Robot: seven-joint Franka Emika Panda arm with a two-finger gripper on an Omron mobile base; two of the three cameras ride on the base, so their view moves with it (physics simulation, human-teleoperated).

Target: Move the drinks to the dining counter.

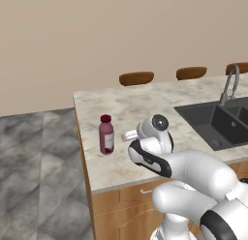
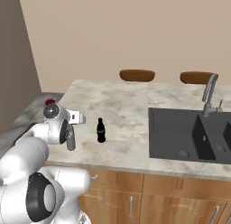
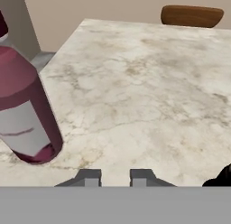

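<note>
Two drinks stand on the dining counter [image 1: 126, 106] near its left end. The dark-red juice bottle [image 1: 106, 134] with its red cap is upright. It looms large at the left of the hand view [image 3: 27, 110], and its cap peeks out behind my arm [image 2: 50, 102]. The slim black cola bottle [image 2: 101, 130] stands upright a little to the right of my hand. My gripper [image 3: 116, 178] is open with nothing between its tips. It hovers low over the marble [image 3: 135, 83], between the two bottles and touching neither. A dark rounded shape [image 3: 221, 178] shows at the hand view's lower right.
A black sink [image 1: 218, 123] [image 2: 189, 133] with a grey faucet [image 1: 230, 86] [image 2: 208, 94] is set into the counter to the right. Brown stools [image 1: 136, 78] [image 2: 137, 75] [image 3: 191, 15] line the far edge. Grey tiled floor [image 1: 38, 176] lies left of the counter.
</note>
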